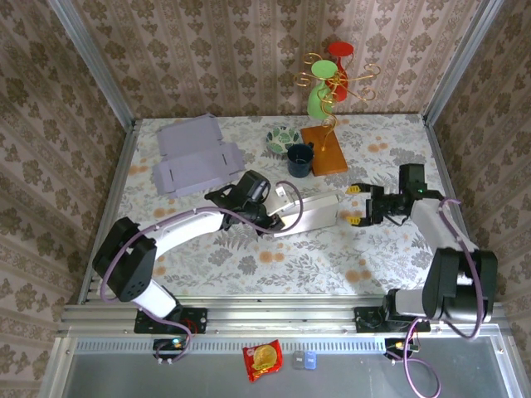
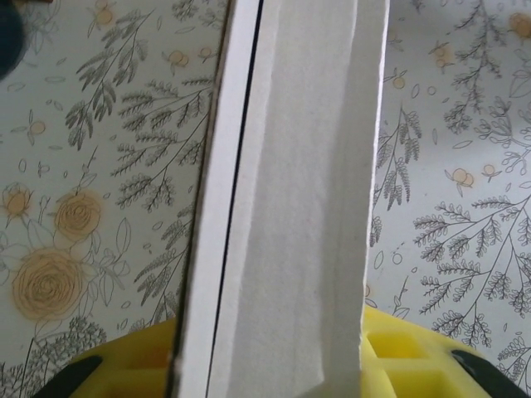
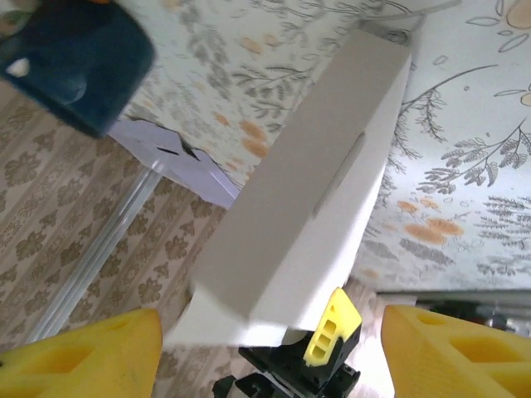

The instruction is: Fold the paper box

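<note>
Two claws bracket the job: the left claw (image 1: 280,215) is clamped on the white paper box (image 1: 311,211), whose long axis runs rightward over the table (image 1: 249,259) toward the right claw (image 1: 358,206), spread wide just beside its free end.

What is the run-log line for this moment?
left gripper: shut on white paper box | right gripper: open, at box's end, apart

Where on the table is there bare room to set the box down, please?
The widest bare patch is the cloth along the near edge, on the near side of the white box. A smaller one lies at the far right corner, beyond the right gripper, beside the wooden board. The far middle is crowded: mug, bowl, vase.
</note>
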